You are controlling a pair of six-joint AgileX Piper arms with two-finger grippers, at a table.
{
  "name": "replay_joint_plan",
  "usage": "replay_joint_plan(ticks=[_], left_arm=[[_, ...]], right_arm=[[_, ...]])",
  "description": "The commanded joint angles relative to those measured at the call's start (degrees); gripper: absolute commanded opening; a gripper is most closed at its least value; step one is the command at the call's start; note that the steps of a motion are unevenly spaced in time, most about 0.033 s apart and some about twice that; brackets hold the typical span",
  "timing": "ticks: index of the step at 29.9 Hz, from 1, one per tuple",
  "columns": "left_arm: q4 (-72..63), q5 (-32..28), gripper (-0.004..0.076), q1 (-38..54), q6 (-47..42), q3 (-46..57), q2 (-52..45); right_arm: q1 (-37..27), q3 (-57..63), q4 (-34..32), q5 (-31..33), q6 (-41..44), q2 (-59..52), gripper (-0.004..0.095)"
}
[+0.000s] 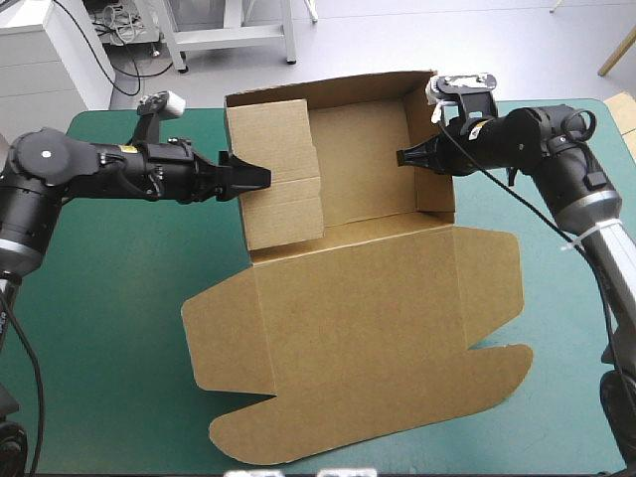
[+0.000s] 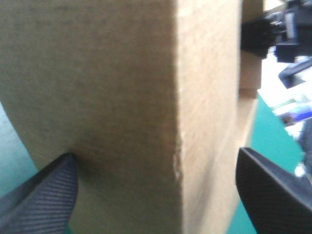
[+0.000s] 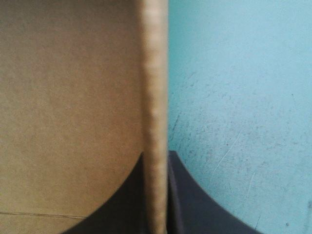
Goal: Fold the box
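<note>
Your left pincer (image 1: 256, 177) is reaching in from the left side of the surface (image 1: 109, 298) and is standing wide open. Its black fingers (image 2: 44, 200) are straddling the left wall of the box (image 1: 358, 253). In the left wrist view one finger is touching a brown face of the board, and the other is standing just beside the board's far edge. Your right pincer (image 1: 407, 157) is coming in from the right and is pinching the box's right wall. Its fingers are all but closed, with the wall's thin edge running up between them, brown board to one side and teal-green cover to the other.

The box is sitting at the middle of the surface. Its tray (image 1: 363, 159) is lying toward the far edge and opening upward, with the back and side walls raised. A broad flap at the left wall is leaning in over the tray floor. The long axis is running from the far edge to the near edge. The lid (image 1: 378, 328) is lying flat and pointing toward the near edge, with an ear on each side and a rounded tongue nearest you.

The teal-green cover is showing on both sides of the box.
</note>
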Motion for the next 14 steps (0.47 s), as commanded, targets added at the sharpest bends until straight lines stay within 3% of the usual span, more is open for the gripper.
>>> replay_joint_plan(ticks=[1, 6, 10, 14], left_arm=[[17.75, -4.11, 0.062, -8.5, -17.93, -5.29, -2.0], [34.66, -8.68, 0.062, -17.79, -33.65, -4.9, -1.88], [47.3, -11.77, 0.062, -22.28, -46.53, -3.96, -1.88], [52.55, -12.36, 0.062, -23.49, -52.73, -3.33, -1.48]], right_arm=[[2.55, -2.62, -3.31, -4.25, 4.43, -2.34, -0.0009], [4.91, -2.6, -8.65, -4.72, 7.71, -3.28, -0.001], [4.89, -2.6, -8.78, -4.86, 8.27, -3.98, -0.001], [4.89, -2.6, -8.78, -4.86, 8.27, -4.38, -0.001]])
